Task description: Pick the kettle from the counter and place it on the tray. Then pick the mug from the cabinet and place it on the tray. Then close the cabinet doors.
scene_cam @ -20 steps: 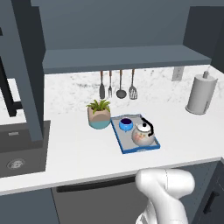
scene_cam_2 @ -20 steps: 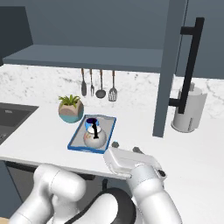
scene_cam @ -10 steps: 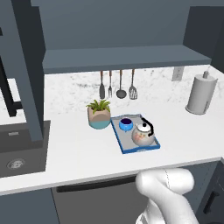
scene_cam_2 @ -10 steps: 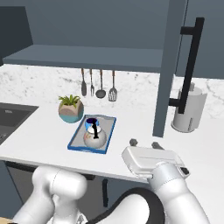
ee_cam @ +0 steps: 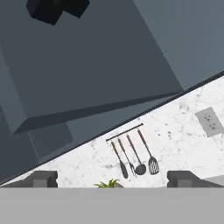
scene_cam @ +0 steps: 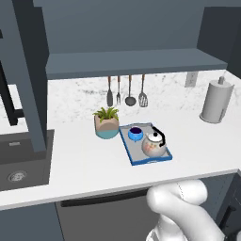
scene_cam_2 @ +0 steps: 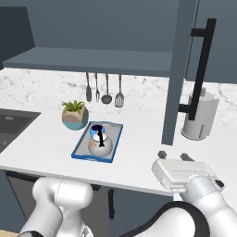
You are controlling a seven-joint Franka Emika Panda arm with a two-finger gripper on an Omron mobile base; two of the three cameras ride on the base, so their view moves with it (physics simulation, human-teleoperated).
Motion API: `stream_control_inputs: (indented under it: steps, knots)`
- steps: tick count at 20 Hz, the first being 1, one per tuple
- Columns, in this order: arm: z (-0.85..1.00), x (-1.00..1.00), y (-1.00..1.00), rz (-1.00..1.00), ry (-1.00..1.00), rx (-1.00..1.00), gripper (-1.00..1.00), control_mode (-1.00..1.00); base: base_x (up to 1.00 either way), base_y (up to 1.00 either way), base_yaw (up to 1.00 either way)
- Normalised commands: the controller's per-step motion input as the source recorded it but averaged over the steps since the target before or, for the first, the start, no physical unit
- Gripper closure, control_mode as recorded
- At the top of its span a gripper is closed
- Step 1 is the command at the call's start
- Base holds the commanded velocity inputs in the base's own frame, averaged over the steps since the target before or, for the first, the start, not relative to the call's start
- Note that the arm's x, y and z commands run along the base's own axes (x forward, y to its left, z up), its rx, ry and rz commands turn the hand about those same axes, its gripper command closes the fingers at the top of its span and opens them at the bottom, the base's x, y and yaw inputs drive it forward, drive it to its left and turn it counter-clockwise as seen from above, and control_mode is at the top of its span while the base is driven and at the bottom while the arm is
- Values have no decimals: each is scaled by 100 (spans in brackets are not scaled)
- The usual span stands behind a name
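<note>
The whitish-pink kettle (scene_cam: 154,145) (scene_cam_2: 101,146) with its black handle stands on the blue-rimmed tray (scene_cam: 150,161) (scene_cam_2: 79,146) on the white counter (scene_cam: 84,160). The blue mug (scene_cam: 135,133) (scene_cam_2: 97,130) sits on the tray just behind the kettle. My gripper (scene_cam_2: 174,156) (ee_cam: 113,179) is open and holds nothing; it hovers over the counter's front edge, right of the tray and apart from it. The cabinet (scene_cam: 132,61) stands open, one door (scene_cam: 28,70) swung out at the left and one door (scene_cam_2: 178,69) at the right. In the hand view I look up at the cabinet's underside.
A teal-and-tan plant pot (scene_cam: 107,125) (scene_cam_2: 75,115) stands left of the tray. Kitchen utensils (scene_cam: 127,92) (scene_cam_2: 104,90) (ee_cam: 133,155) hang on the back wall. A grey paper-towel roll (scene_cam: 216,100) (scene_cam_2: 199,115) stands at the right, behind the right door's black handle (scene_cam_2: 201,69). A sink (scene_cam: 19,162) lies far left.
My hand has swung to the right along the counter's front edge, away from the tray, still open. The kettle, mug and doors have not moved.
</note>
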Motion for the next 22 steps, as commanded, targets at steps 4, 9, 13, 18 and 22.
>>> stream_control_inputs:
  steps: [4, 9, 13, 18, 22]
  knots:
    - [-5, 32, -57, 1, 0, 0, -100, -100, 0, 0, 0]
    - [1, 34, -54, 7, 0, 0, -100, -100, 0, 0, 0]
    - [19, 34, -15, 14, 0, 0, -100, -100, 0, 0, 0]
    - [33, 17, 2, 22, -1, 0, -100, -100, 0, 0, 0]
    - [40, 17, 12, 20, 0, 0, -100, -100, 0, 0, 0]
